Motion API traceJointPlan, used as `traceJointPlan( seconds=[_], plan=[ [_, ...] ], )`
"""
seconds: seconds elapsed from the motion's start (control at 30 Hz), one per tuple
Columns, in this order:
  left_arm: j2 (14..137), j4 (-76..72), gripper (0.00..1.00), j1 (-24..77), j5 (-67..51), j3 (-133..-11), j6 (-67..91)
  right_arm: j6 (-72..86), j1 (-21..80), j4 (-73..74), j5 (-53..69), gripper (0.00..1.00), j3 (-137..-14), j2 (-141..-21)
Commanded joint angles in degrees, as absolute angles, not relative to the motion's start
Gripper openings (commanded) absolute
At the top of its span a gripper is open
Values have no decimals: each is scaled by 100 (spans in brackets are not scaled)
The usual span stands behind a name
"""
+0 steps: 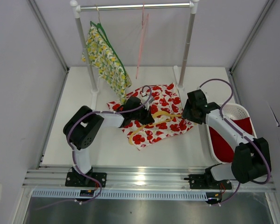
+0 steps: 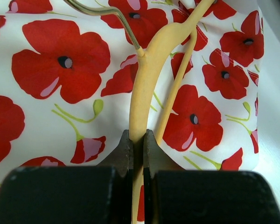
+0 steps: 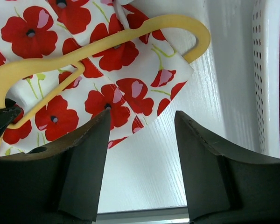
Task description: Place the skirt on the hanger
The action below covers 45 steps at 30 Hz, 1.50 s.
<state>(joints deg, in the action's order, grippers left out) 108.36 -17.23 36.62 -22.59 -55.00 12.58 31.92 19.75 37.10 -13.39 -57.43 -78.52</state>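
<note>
Left end effector [image 2: 138, 140] pinches the hanger [image 2: 144, 84], lying crosswise on the skirt [image 3: 130, 88]. Right end effector [image 3: 142, 114] gapes empty, nearest the hanger's free tip.

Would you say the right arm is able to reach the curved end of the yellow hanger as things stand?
Probably yes. The right gripper is open just beside it, and the yellow hanger lies exposed on the poppy-print skirt; the left gripper clamps it farther along.
</note>
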Motion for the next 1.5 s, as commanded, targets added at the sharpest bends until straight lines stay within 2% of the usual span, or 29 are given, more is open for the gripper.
traceJointPlan(
  seconds=[0.0, 0.43, 0.77, 0.87, 0.9, 0.97, 1.0, 1.07, 1.1, 1.27, 1.47],
  plan=[
    [11092, -782, 0, 3665, -1749, -5405, 817, 3428, 1960, 3323, -1573, 59, -5599, -7919],
    [11039, -844, 0, 3665, -1872, -5379, 835, 2778, 1345, 2285, -949, 62, -5458, -8806],
    [11030, -861, 0, 3665, -1925, -5353, 826, 2813, 1301, 2154, -879, 55, -5643, -9606],
    [11022, -879, 0, 3665, -1907, -5353, 844, 2821, 1318, 2100, -809, 47, -5642, -9624],
    [11021, -879, 0, 3665, -1890, -5344, 852, 2839, 1318, 2109, -809, 32, -5660, -9554],
    [10978, -975, 0, 3665, -1872, -5309, 870, 2848, 1345, 2214, -809, 26, -5765, -9449],
    [10951, -1036, 0, 3665, -1811, -5274, 888, 2839, 1353, 2302, -817, 20, -5853, -9413],
    [10872, -1212, 0, 3665, -1802, -5151, 870, 2777, 1354, 2705, -774, 15, -6237, -9326],
    [10785, -1282, 0, 3674, -1758, -5107, 853, 2760, 1371, 2872, -765, 9, -6388, -9308],
    [10582, -1643, 0, 3674, -1600, -4808, 721, 2602, 1424, 3980, -764, 3, -7469, -9220],
    [10424, -1854, 0, 3674, -1687, -4641, 642, 2584, 1459, 4491, -808, 3, -8156, -9237]
  ],
)
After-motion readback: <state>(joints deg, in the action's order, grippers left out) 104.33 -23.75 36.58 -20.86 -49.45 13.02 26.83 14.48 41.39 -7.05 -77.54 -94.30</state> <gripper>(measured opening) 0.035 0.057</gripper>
